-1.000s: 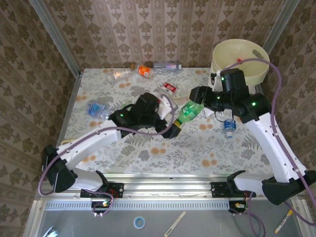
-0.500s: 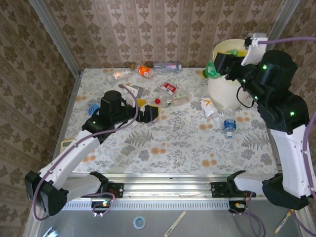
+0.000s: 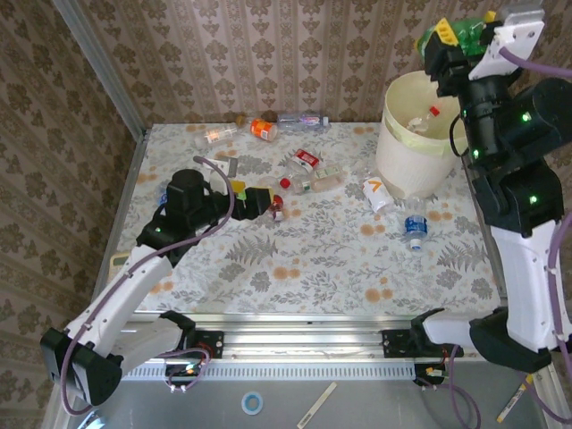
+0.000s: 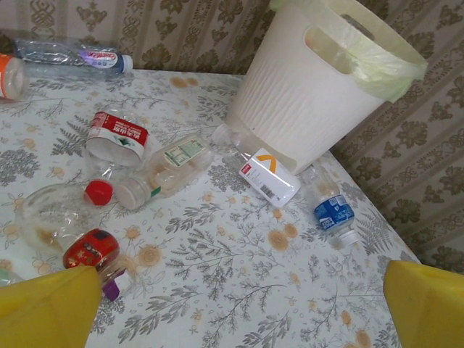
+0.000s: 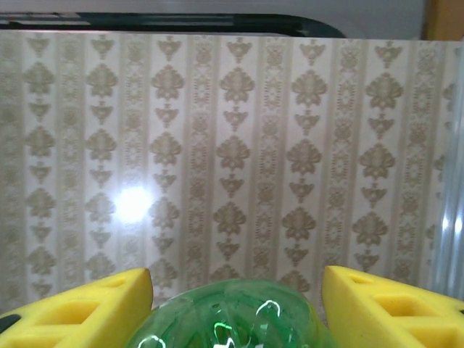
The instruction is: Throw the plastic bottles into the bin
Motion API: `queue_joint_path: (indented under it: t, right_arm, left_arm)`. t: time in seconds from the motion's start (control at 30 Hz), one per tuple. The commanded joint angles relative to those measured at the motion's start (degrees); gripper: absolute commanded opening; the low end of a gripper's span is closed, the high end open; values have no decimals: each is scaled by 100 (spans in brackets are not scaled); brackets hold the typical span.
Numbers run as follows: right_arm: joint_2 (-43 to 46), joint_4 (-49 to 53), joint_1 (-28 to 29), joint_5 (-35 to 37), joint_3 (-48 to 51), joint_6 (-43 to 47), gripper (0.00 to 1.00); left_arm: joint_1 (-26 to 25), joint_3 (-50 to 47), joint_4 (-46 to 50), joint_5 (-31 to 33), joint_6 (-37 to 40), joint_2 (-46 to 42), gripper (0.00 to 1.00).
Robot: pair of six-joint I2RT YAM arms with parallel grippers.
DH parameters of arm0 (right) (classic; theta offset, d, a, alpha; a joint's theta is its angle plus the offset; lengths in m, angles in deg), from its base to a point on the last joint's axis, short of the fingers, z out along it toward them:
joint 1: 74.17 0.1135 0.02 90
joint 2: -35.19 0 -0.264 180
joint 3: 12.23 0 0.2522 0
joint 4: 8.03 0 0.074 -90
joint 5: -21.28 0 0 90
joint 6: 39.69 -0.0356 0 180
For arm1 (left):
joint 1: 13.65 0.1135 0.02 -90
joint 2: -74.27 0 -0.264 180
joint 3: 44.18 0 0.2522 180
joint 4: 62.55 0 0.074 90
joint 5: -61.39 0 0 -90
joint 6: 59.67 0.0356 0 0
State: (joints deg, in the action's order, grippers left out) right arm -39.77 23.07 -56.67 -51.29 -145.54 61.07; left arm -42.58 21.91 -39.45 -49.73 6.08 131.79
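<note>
Aloft, right gripper (image 3: pixel 463 31): half-closed around crushed green plastic bottle (image 5: pixel 232 319), high near round cream-white bin (image 3: pixel 402 165).
Left gripper (image 3: pixel 257 198): wide open, empty, well above clear crushed bottles (image 4: pixel 156 170) on floral table (image 3: pixel 340 259).

We find the large round cream-white plastic bin (image 3: pixel 404 170) standing at the far right of the floral-patterned table (image 3: pixel 313 259), a red-capped clear bottle (image 3: pixel 427 116) lying inside it. High over the bin's far rim, the crushed green plastic bottle (image 5: pixel 232 319) sits between the fingers of the right gripper (image 3: pixel 465 25). A white-labelled clear bottle (image 4: pixel 270 177) lies against the bin's near-left foot, a blue-labelled clear bottle (image 4: pixel 332 212) just nearer us. Along the far edge, going leftwards from the bin, lie a long clear bottle (image 3: pixel 299 119), an orange bottle (image 3: pixel 264 130) and a small clear bottle (image 3: pixel 217 135). The left gripper (image 3: pixel 259 201) sits left of centre, a small red-wrapped bottle (image 4: pixel 90 250) just beside it; between it and the bin lie a red-labelled crushed bottle (image 4: pixel 116 138) and a pale-labelled clear bottle (image 4: pixel 170 163).
</note>
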Motion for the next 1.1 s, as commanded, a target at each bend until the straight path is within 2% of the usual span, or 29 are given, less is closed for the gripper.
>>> queue_joint_path:
  t: [0.0,0.07,0.1,0.17,0.2,0.23,0.27,0.33,0.4,0.47,0.57,0.73,0.87,1.07]
  right_arm:
    - [-774,688,-605,325,-636,-359,0]
    - [-1739,2193,-1116,567,-1884,-1090,0]
    - [-2190,2981,-1275,612,-2611,-1443,8]
    - [-3440,4578,-1503,431,-4564,-1998,39]
    - [-3830,4980,-1533,337,-5156,-2126,53]
    - [-4102,5329,-1539,245,-5512,-2207,72]
    - [-4177,5506,-1538,244,-5498,-2306,80]
    - [-4039,5521,-1549,207,-4962,-2438,89]
    - [-3677,5203,-1550,85,-4237,-2432,94]
    - [-3153,4625,-1572,-172,-3344,-2450,94]
    - [-2562,4224,-1565,-620,-2606,-2565,94]
    - [-2151,4494,-1522,-1467,-2372,-2726,95]
    - [-1910,4776,-1326,-2057,-2262,-2801,96]
    - [-1409,4833,-595,-2165,-1601,-2523,99]
  left_arm:
    - [62,-63,144,91,-109,-63,100]
    - [86,-58,214,108,-142,15,100]
    - [89,-34,290,115,-143,65,100]
    - [96,25,470,175,-153,172,100]
    - [98,39,550,227,-166,222,100]
    - [93,50,658,299,-169,271,100]
    - [99,73,786,383,-173,338,100]
    - [107,164,1112,563,-168,500,100]
    - [111,300,1417,669,-174,718,100]
    - [122,429,1708,845,-226,970,100]
    - [185,635,2174,1092,-442,1356,100]
    - [490,881,2570,1075,-820,2053,100]
    - [554,1260,2874,1197,-844,2702,96]
    - [581,1631,2880,1154,-887,3411,90]
